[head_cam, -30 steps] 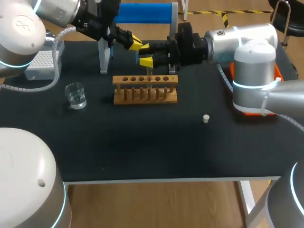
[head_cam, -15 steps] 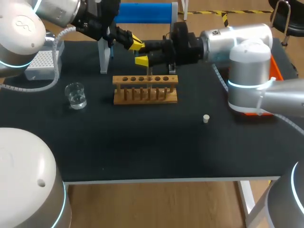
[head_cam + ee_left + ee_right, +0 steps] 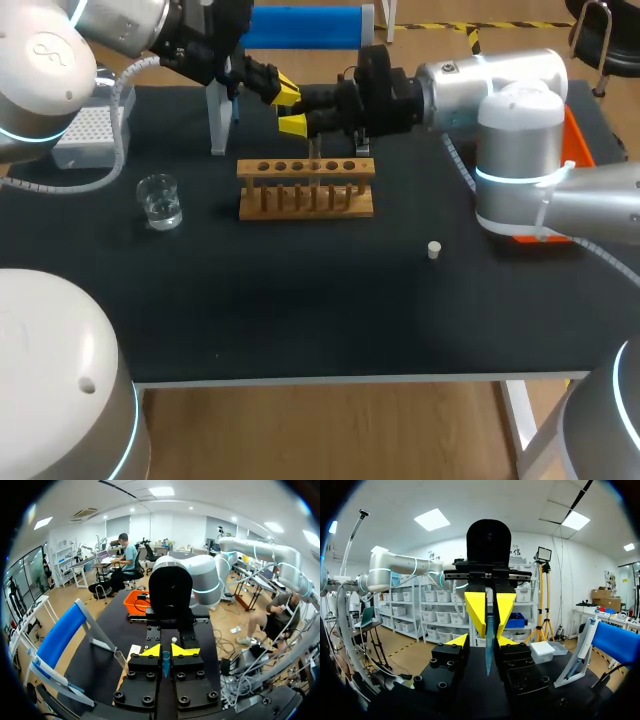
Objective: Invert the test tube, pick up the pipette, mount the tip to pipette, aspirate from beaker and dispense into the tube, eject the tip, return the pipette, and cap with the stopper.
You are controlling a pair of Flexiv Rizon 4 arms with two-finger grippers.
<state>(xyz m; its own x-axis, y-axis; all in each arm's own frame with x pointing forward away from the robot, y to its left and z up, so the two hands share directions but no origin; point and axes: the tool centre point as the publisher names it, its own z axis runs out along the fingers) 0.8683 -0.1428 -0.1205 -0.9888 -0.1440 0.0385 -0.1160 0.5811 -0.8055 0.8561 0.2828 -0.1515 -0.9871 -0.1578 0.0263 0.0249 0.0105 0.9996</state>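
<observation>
Above the rack (image 3: 305, 187): right claw arrives at the pipette tip for handover.
In the last second the right claw (image 3: 483, 641) has edged closer to the left claw (image 3: 165, 651), which grips the tip (image 3: 489, 650) in nearly closed fingers. The right fingers stand partly open, straddling the tip without contact. The tip handover appears imminent.

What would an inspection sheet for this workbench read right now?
Surface: black table.
Job's things: pipette tip between both grippers; wooden rack with test tube; beaker; stopper lying apart; tip box; blue-barred stand.
Clutter: orange object at the table's right edge.
Grippers: left gripper, jaws shut on the pipette tip; right gripper, jaws open around it, above the rack.
Cables: ribbed hose drooping beside the tip box.
Surroundings: nothing seen reaching over the table.
</observation>
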